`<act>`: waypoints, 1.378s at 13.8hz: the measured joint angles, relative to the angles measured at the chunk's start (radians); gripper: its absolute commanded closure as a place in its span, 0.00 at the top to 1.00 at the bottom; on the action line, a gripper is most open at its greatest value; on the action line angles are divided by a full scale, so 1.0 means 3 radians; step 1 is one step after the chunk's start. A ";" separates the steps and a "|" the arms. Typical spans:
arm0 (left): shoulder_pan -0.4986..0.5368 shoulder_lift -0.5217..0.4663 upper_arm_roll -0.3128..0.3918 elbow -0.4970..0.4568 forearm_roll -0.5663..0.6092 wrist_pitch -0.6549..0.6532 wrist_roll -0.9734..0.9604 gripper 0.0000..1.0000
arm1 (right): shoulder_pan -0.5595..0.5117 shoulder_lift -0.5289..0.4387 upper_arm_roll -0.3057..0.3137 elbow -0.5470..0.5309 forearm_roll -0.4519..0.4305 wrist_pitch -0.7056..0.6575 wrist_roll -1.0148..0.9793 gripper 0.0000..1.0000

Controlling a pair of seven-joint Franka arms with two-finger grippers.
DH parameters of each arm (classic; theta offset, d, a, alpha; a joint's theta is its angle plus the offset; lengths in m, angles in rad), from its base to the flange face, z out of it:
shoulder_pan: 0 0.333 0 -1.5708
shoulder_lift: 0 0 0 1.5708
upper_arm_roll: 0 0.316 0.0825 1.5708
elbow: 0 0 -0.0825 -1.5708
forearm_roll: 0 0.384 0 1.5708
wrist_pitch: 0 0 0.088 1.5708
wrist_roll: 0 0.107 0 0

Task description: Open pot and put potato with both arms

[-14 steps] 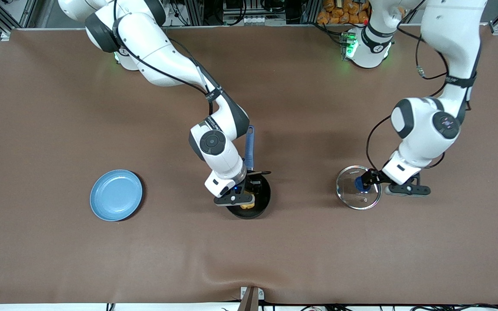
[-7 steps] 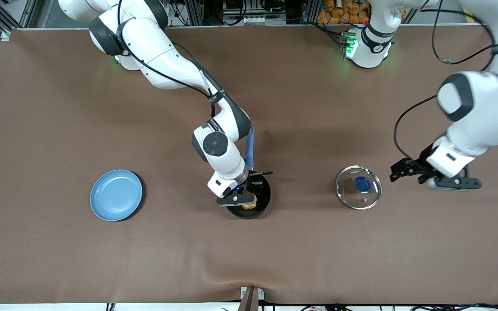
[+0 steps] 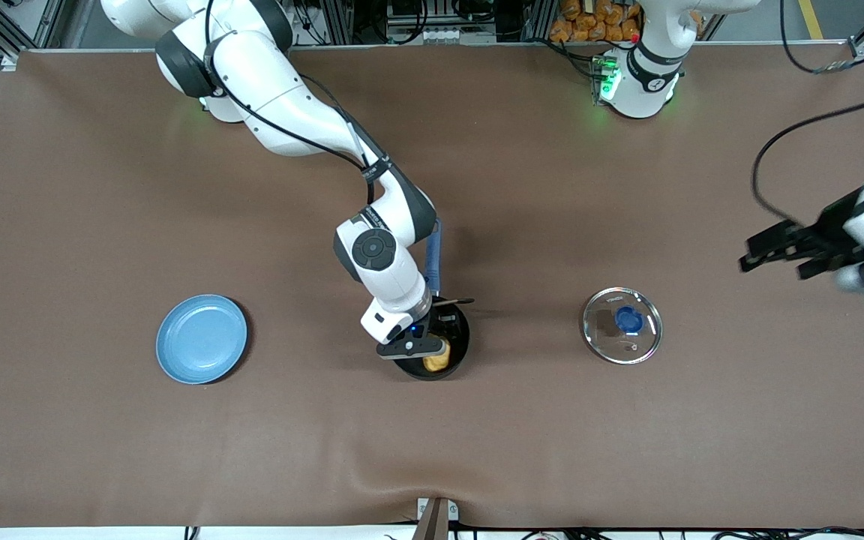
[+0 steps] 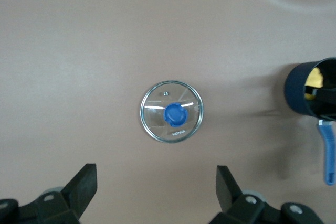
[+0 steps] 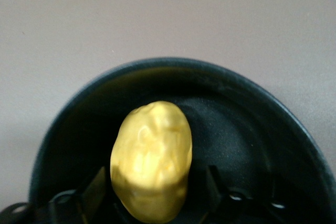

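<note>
Right gripper (image 3: 432, 352) fills the pot (image 3: 456, 352); lid (image 3: 622, 325) lies unobstructed on table (image 3: 102, 187).

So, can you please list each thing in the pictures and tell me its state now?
Pot: open, lid off, potato inside.
Potato: lying in the pot, between the right end effector's spread fingers.
Lid: flat on the table, knob up, toward the left arm's end.
Plate: bare, on the table.
Right end effector: open, low in the pot.
Left end effector: open, holding nothing, raised over the table.

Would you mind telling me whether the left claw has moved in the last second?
Yes. The left claw, open, was at the lid's knob; it now hangs clear of the lid, toward the left arm's end of the table.
</note>
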 measured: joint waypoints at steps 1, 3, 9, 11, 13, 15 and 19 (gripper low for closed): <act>-0.0001 0.0000 0.0001 0.0117 0.0019 -0.0095 -0.0090 1.00 | 0.0000 -0.0015 -0.0005 0.0032 -0.0028 -0.0002 -0.0002 1.00; -0.0015 0.0002 -0.0003 0.0244 0.0135 -0.0192 -0.0169 1.00 | -0.0003 -0.0099 -0.0025 0.0092 -0.0120 -0.0086 -0.0002 1.00; -0.0034 0.0024 -0.0032 0.0274 0.0310 -0.0214 -0.0188 1.00 | -0.0040 -0.0707 -0.0274 0.0142 -0.0169 -0.1065 -0.0062 1.00; -0.0028 0.0026 -0.0029 0.0278 0.0312 -0.0215 -0.0188 1.00 | -0.0093 -0.0959 -0.0404 0.0147 -0.0174 -0.1502 -0.0264 1.00; -0.0027 0.0027 -0.0029 0.0282 0.0314 -0.0216 -0.0195 1.00 | -0.0264 -0.1215 -0.0467 0.0146 -0.0175 -0.1970 -0.0419 1.00; 0.0015 0.0024 -0.0084 0.0300 0.0345 -0.0216 -0.0191 1.00 | -0.0497 -0.1432 -0.0478 0.0142 -0.0175 -0.2317 -0.0493 1.00; 0.0468 -0.0099 -0.0642 0.0314 0.0480 -0.0223 -0.0192 1.00 | -0.0815 -0.1784 -0.0484 0.0119 -0.0183 -0.2829 -0.0747 1.00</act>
